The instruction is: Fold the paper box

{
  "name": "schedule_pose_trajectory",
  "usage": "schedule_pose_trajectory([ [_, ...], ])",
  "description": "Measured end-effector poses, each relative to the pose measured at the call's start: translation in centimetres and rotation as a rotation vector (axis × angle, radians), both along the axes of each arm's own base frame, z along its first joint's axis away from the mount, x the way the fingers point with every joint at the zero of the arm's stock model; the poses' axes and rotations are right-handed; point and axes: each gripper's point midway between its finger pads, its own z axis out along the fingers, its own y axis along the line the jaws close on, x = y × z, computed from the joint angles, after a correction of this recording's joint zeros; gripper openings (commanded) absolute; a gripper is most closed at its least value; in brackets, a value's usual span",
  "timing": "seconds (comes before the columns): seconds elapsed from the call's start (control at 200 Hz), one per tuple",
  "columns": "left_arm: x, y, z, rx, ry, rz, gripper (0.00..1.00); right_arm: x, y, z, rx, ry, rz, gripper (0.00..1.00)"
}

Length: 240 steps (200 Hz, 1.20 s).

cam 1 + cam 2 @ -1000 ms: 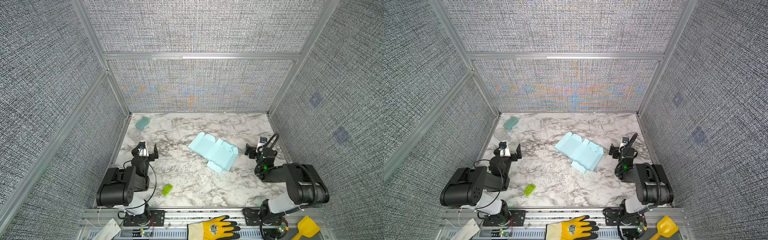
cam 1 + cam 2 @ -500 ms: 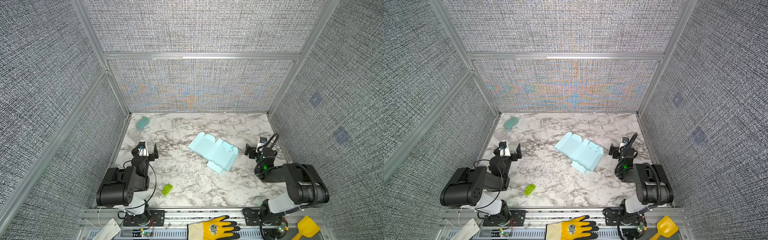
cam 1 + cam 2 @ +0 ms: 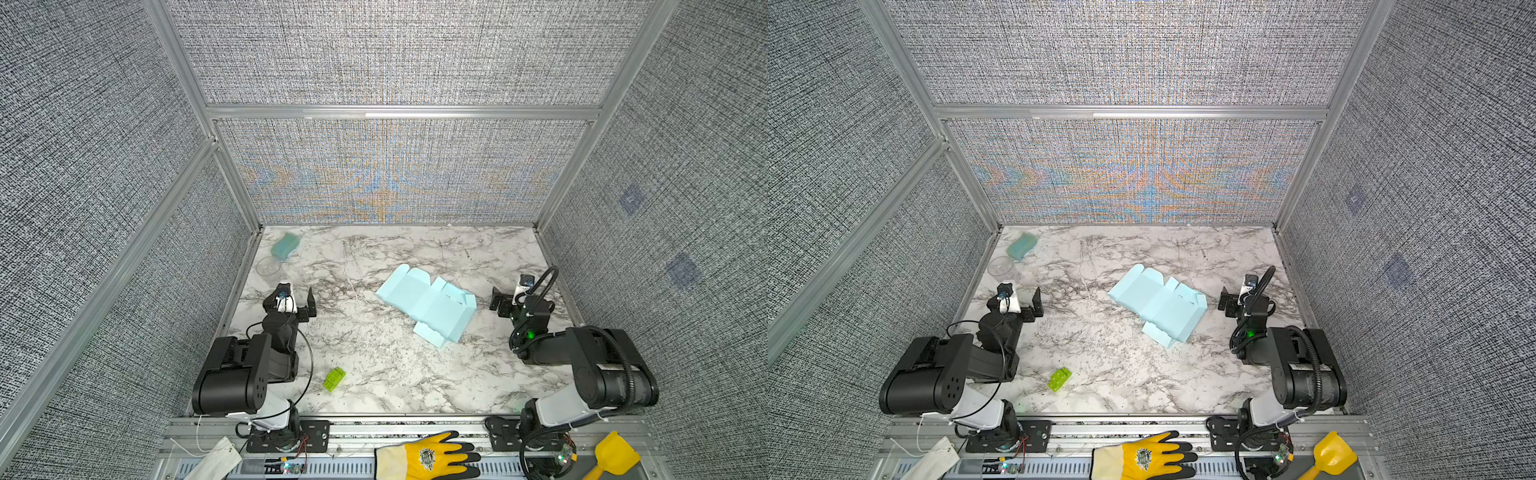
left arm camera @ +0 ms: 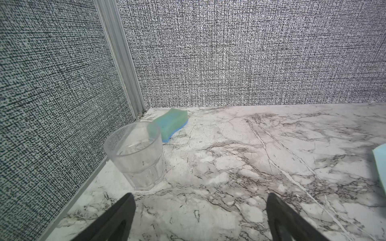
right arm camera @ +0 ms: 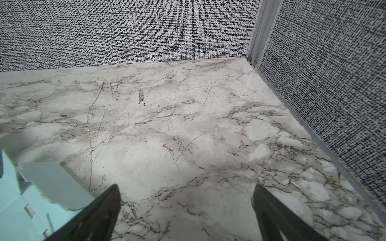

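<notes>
Pale-blue card, judged light and floppy. Left tool (image 4: pixel 199 195) gapes empty near the left edge of the bench (image 3: pixel 374 365); the paper box (image 3: pixel 428 305) lies unfolded mid-bench, best pinched at an outer flap; right tool (image 5: pixel 186 185) gapes empty just beside it.

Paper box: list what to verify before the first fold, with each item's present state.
1. The paper box lies unfolded on the table with nothing on it: ok.
2. The left pincer is open and empty: ok.
3. The right pincer is open and empty: ok.
4. Neither pincer touches the box in both top views: ok.
5. The green brick, cup and sponge lie apart from the box: ok.
6. Which crease should fold first: cannot tell.
</notes>
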Motion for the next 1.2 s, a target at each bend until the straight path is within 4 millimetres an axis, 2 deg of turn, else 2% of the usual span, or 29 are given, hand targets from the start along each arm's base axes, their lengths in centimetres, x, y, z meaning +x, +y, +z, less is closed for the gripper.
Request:
schedule_pose_trajectory([
  [0.105, 0.8, 0.2, 2.2, 0.005, -0.021, 0.051, 0.99, -0.8, -0.3, 0.5, -0.008, -0.009, -0.032, 1.00],
  [0.13, 1.4, 0.4, 3.5, -0.001, -0.032, 0.078, 0.99, -0.9, -0.4, 1.0, -0.010, -0.019, -0.042, 1.00],
  [0.26, 2.9, 2.4, 9.4, -0.060, -0.084, 0.211, 0.99, -0.6, -1.0, 5.4, -0.023, -0.109, -0.098, 0.99],
  [0.37, 3.6, 2.4, 10.9, -0.076, -0.033, 0.228, 0.99, -0.4, -1.7, 9.0, 0.014, -0.146, -0.162, 0.98],
  [0.505, 4.8, 0.4, 12.5, -0.108, 0.037, 0.156, 0.99, 0.6, -2.1, 13.0, 0.130, -0.137, -0.219, 0.94],
  [0.56, 5.3, -1.4, 13.4, -0.115, 0.058, 0.097, 0.99, 1.1, -1.8, 14.3, 0.190, -0.116, -0.224, 0.93],
  [0.63, 5.7, -3.9, 14.2, -0.113, 0.082, 0.017, 0.99, 1.4, -0.4, 14.9, 0.254, -0.062, -0.197, 0.92],
  [0.735, 5.8, -7.6, 14.6, -0.079, 0.119, -0.108, 0.99, 0.9, 2.9, 13.2, 0.342, 0.068, -0.124, 0.89],
  [0.875, 5.8, -13.0, 14.4, -0.009, 0.181, -0.286, 0.99, -2.0, 6.5, 9.0, 0.449, 0.256, -0.071, 0.87],
  [0.92, 5.5, -14.8, 13.8, 0.020, 0.203, -0.349, 0.99, -3.3, 7.5, 7.8, 0.481, 0.306, -0.065, 0.86],
  [1.001, 4.0, -18.0, 11.7, 0.076, 0.265, -0.469, 0.99, -5.0, 8.9, 6.3, 0.533, 0.368, -0.050, 0.82],
  [1.101, 2.6, -20.1, 9.5, 0.127, 0.325, -0.553, 0.99, -6.7, 10.0, 4.2, 0.598, 0.443, -0.048, 0.76],
  [1.201, 1.4, -21.9, 8.7, 0.149, 0.353, -0.624, 0.99, -8.1, 10.6, 1.8, 0.649, 0.518, -0.058, 0.70],
])
